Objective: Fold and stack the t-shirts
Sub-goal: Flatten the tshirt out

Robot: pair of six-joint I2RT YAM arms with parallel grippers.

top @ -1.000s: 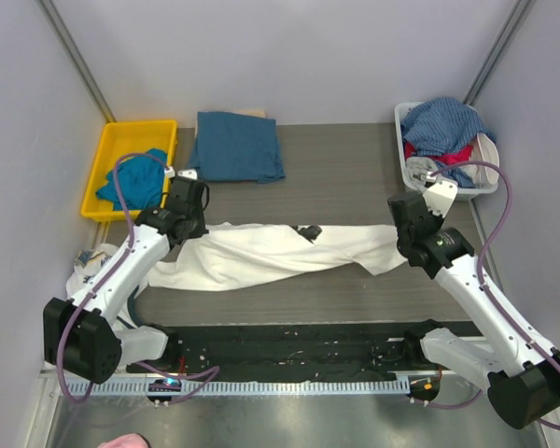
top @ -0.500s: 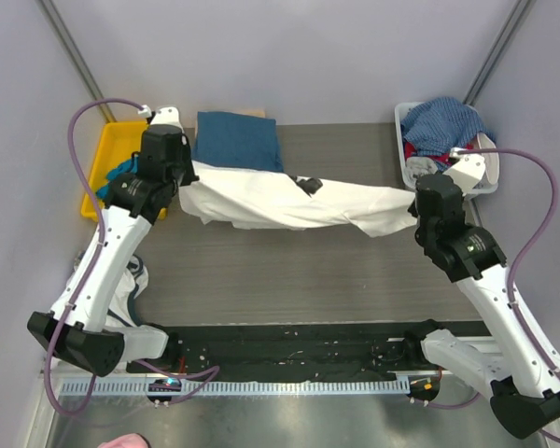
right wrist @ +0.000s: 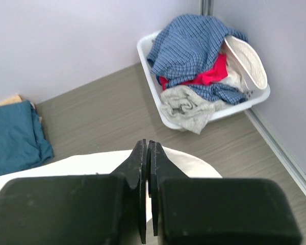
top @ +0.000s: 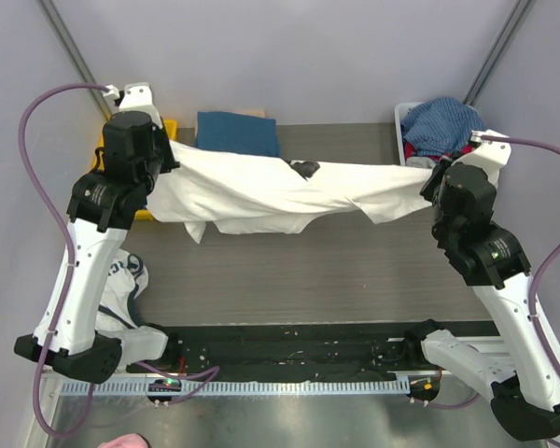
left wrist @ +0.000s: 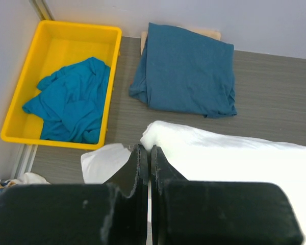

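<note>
Both arms are reaching up and away from their bases, elbows bent, stretching the white t-shirt (top: 280,191) between them above the table (top: 355,271). The left gripper (left wrist: 145,158) is sitting high at the left, over the yellow tray (left wrist: 20,97), its fingers pressed together on a bunched white edge of the shirt; the cloth is bulging out just past the fingertips and running off to the right. The right gripper (right wrist: 147,153) is sitting at the far right, close to the white basket (right wrist: 153,76), its fingers likewise pinched shut on a fold of white fabric that is spreading out below and to either side of them. Between the two grips the shirt is hanging as a long, soft, wrinkled band, sagging in the middle, with a black graphic mark (top: 305,168) showing near its upper edge. Behind it the dark blue t-shirt (top: 238,133) is lying folded into a flat rectangle on the wood-grain tabletop. A crumpled teal garment (left wrist: 74,102) is lying in the hard-sided tray, and checked blue, red and grey clothes (right wrist: 199,56) are heaping in the basket
</note>
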